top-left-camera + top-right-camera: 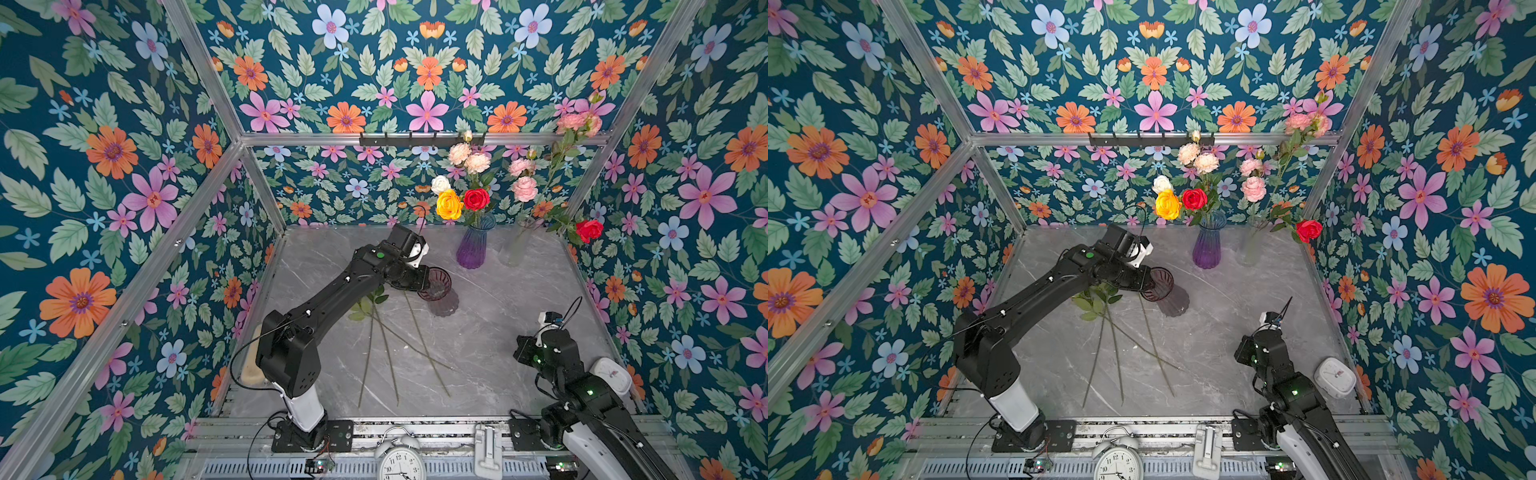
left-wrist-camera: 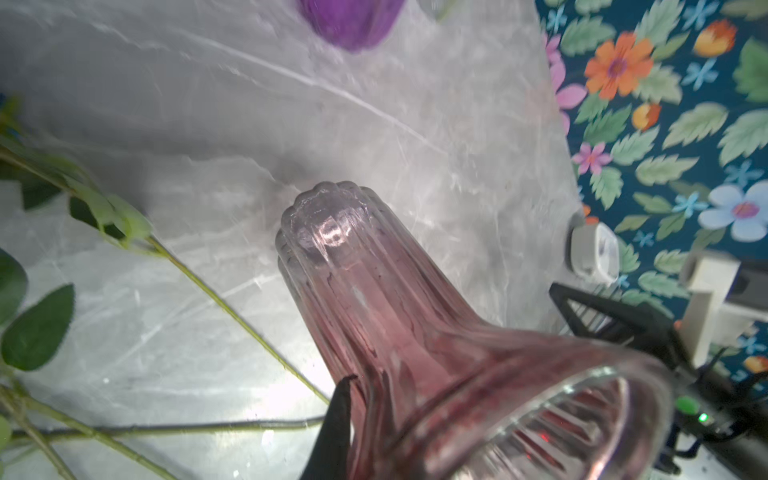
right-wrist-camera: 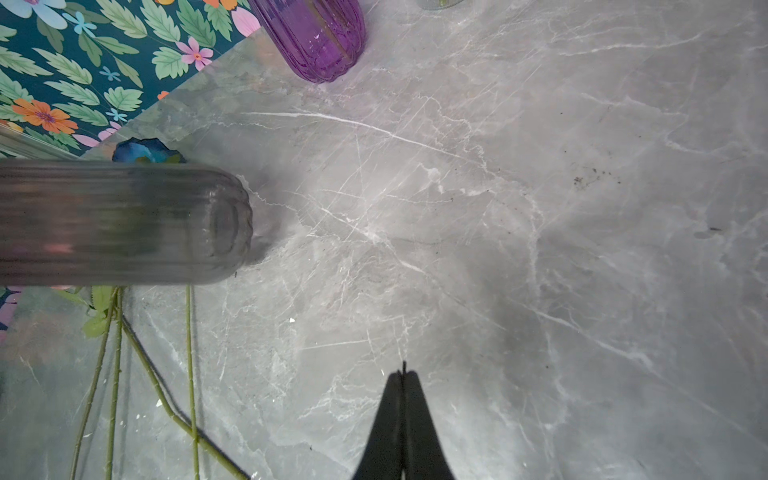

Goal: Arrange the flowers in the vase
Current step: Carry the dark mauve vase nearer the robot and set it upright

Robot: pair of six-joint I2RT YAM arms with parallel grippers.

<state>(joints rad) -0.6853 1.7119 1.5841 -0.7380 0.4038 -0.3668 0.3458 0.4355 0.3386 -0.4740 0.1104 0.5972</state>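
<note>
Left arm (image 1: 328,293) reaches from its front-left base out over mid-desk (image 1: 519,316), elbow raised, wrist angled down. Left end effector (image 1: 422,283) is nearly closed, pinching the rim of the pink vase (image 1: 439,291). The left wrist view shows one finger (image 2: 338,424) against the outside of the flared lip. The vase mouth faces up in both top views, base toward the desk; can't tell whether the base touches it or sits just clear. Four loose stems (image 1: 392,353) lie fanned on the desk in front of the vase, upper ends running under the left arm, heads mostly hidden. A blue bloom (image 3: 145,151) peeks out past the vase in the right wrist view. Other flowers (image 1: 457,199) are already upright at the back: white, yellow, red and peach in the purple vase (image 1: 471,249). Pink ones plus a red rose stand in the clear vase (image 1: 515,245) just beside it. Right arm (image 1: 582,386) is folded near its front-right base. Right end effector (image 3: 403,376) has its fingers pressed together, holding nothing, over the desk, well apart from the pink vase.
</note>
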